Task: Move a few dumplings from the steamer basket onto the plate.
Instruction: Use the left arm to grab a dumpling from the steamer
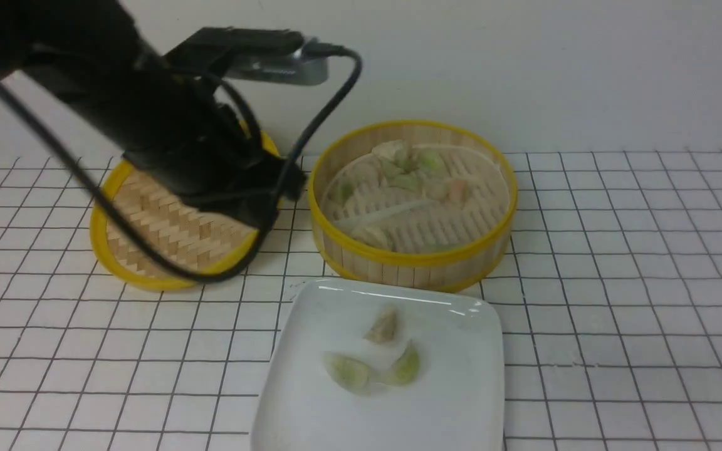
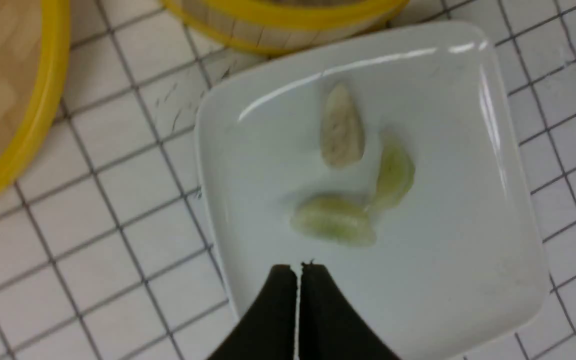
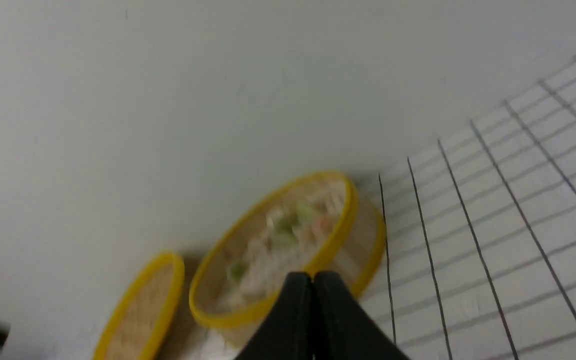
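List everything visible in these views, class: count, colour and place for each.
Plate: one, white, nearest the robot.
Plate dumplings: three, one beige, two greenish, on it.
Steamer basket: one, bamboo, yellow rims, behind the plate.
Basket dumplings: several, pale, green, pinkish, inside it.
Lid: one, woven, yellow-rimmed, left of the basket.
Table: one, white, dark grid.
Left gripper: one, black, shut, facing the plate.
Right gripper: one, black, shut, facing the basket.

Above the steamer basket [image 1: 411,260] the way down is open. Left of the basket, the left arm [image 1: 148,119] hangs over the lid [image 1: 148,238], blocking that side. The plate [image 1: 311,401] lies just in front of the basket, with bare worktop [image 1: 618,282] to the basket's right.
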Robot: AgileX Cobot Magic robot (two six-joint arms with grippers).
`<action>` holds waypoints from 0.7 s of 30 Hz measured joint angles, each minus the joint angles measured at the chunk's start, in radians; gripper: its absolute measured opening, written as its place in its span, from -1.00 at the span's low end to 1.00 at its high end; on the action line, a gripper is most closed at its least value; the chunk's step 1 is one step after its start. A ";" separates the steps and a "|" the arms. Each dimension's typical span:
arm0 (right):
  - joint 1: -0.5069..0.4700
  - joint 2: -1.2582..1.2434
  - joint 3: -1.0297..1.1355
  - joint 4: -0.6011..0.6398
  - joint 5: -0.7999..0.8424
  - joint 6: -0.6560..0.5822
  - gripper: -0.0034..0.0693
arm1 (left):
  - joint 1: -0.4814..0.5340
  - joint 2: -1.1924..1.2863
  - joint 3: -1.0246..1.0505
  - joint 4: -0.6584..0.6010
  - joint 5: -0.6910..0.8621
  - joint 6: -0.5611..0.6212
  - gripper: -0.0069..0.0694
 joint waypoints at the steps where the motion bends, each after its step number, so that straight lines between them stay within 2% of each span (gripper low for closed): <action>1: 0.008 0.043 -0.071 -0.017 0.075 -0.020 -0.95 | -0.010 0.033 -0.032 0.006 0.000 0.007 -0.83; 4: 0.022 0.225 -0.267 -0.081 0.327 -0.091 -0.95 | -0.052 0.156 -0.194 0.045 0.000 0.044 -0.83; 7: 0.022 0.371 -0.402 -0.114 0.484 -0.169 -0.95 | -0.088 0.295 -0.339 0.092 0.012 0.057 -0.83; 11: 0.023 0.467 -0.480 -0.116 0.535 -0.236 -0.95 | -0.100 0.414 -0.456 0.107 0.012 0.057 -0.80; 15: 0.023 0.497 -0.489 -0.109 0.511 -0.264 -0.95 | -0.101 0.545 -0.573 0.116 0.007 0.057 -0.55; 21: 0.024 0.498 -0.489 -0.100 0.494 -0.269 -0.95 | -0.101 0.659 -0.617 0.185 -0.016 0.057 0.13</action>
